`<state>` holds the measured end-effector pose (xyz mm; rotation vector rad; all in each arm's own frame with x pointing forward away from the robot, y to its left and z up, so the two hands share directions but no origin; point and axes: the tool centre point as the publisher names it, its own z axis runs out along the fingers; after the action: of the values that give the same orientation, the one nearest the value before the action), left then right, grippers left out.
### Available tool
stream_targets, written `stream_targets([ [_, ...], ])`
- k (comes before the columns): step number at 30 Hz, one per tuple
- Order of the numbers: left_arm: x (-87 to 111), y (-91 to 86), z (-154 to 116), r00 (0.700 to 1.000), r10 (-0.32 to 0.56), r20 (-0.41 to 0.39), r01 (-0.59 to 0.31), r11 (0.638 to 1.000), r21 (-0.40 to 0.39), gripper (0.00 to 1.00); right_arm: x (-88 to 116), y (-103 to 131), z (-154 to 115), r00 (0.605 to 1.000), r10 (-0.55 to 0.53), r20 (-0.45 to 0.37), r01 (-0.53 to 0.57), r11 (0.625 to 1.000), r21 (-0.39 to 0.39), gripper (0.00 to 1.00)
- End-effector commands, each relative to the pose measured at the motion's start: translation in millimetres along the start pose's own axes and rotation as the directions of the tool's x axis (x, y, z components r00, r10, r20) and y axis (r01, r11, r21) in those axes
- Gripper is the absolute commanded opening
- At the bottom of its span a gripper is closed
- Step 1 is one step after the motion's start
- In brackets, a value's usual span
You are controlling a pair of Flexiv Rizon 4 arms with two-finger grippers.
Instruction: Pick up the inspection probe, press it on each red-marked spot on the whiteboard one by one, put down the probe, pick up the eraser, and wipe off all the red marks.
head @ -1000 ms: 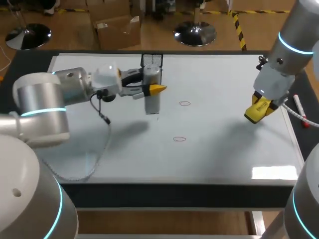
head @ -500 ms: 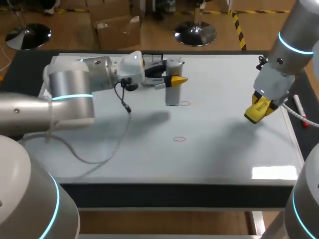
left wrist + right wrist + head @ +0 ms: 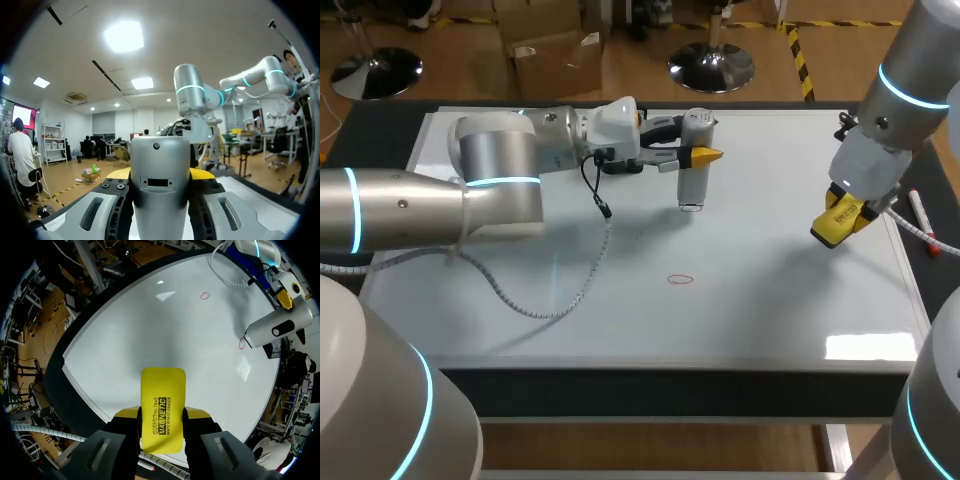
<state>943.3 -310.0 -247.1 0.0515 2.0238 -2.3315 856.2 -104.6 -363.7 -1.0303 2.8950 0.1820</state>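
1. Probe [image 3: 693,185] takes the head view: upright, pinched around its upper half by the left fingers [image 3: 704,157], foot down at the whiteboard [image 3: 770,300] in its back half. Whatever sits under the foot is hidden here. One red loop, the front mark [image 3: 680,280], lies well apart, nearer the bench [image 3: 670,392] edge. Over on the right, the right fingers [image 3: 842,214] hang above the board's right side, pinching the eraser [image 3: 824,234].

2. Left wrist view: the silver body fills the gap, with both yellow tips pressed on its sides. That's a square, centred hold. The foot and its contact with the board are out of sight.

3. Right wrist view: the eraser is clamped between both tips and held off the surface. Ahead, the back mark [image 3: 241,344] shows as a red loop right at the probe's tip; touching or just short, I can't tell. The front mark sits well apart.

4. My call: this is the press on the back mark.
   - Keep the probe plumb and push straight down on the loop's middle with light force.
   - Lift clear before crossing to the front mark, because dragging would likely smear the ink.
   - The eraser should wait high, off the board.
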Motion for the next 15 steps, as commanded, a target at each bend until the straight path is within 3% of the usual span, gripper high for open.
stream_targets([
  [1,-9.0,7.8,3,1.000,-0.007,-0.020,0.007,1.000,0.003,0.00,0,0,0,1.000,-0.002,-0.003,0.002,1.000,0.002,0.00],
  [15,-12.0,24.3,-2,0.999,-0.036,-0.016,0.036,0.999,0.000,0.00,0,0,0,1.000,-0.002,-0.003,0.002,1.000,0.002,0.00],
])
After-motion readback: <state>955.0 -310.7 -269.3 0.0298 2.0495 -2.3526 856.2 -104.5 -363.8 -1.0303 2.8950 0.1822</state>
